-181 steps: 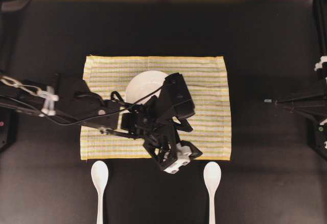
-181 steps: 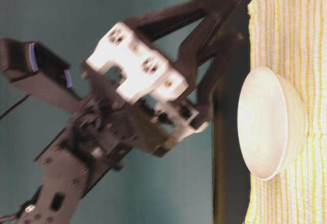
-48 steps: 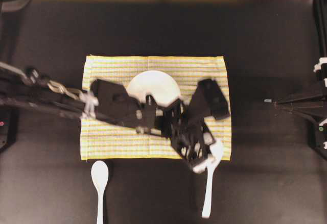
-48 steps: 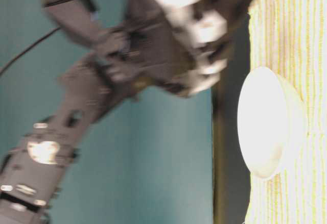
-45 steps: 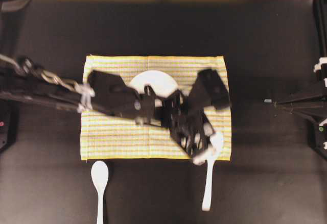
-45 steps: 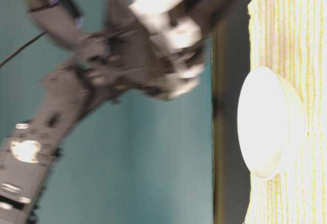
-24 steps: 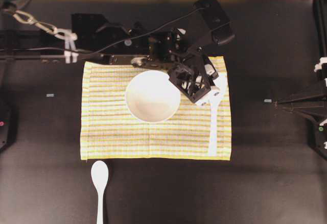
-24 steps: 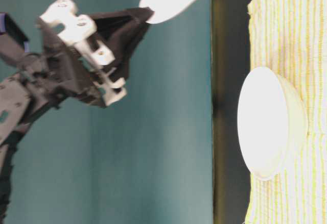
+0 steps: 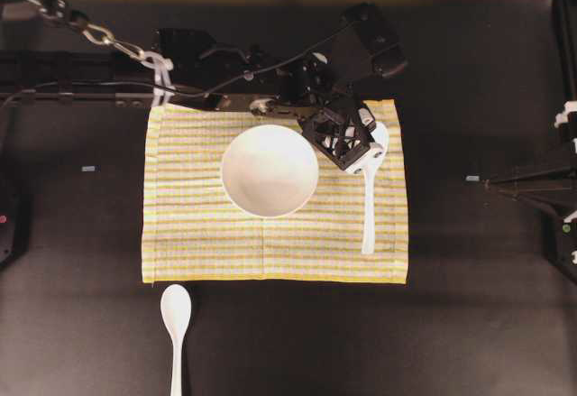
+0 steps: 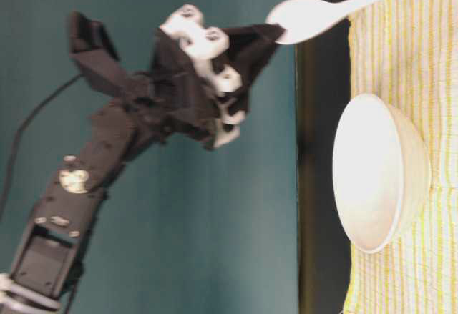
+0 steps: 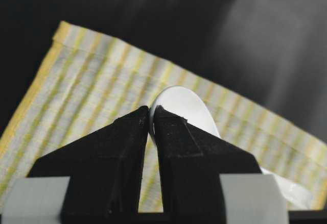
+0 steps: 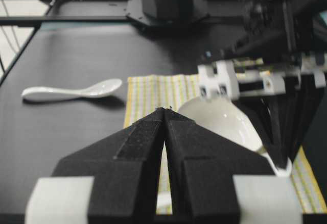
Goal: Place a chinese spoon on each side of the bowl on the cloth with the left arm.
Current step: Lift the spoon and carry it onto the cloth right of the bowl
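Left hand [image 9: 361, 148]: clamped on the spoon [image 9: 370, 196] bowl-end, handle hanging over cloth [image 9: 180, 234] beside bowl [image 9: 269, 170].
Second spoon [image 9: 175, 324]: on bench, off cloth.
Right hand [image 12: 165, 113]: closed, empty.
Risk: spoon may drop crooked or knock the bowl.

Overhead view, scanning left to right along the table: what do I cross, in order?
Loose white ceramic spoon off the cloth → round glossy white bowl → left gripper, shut on a second white spoon → right arm's black gripper at the edge.
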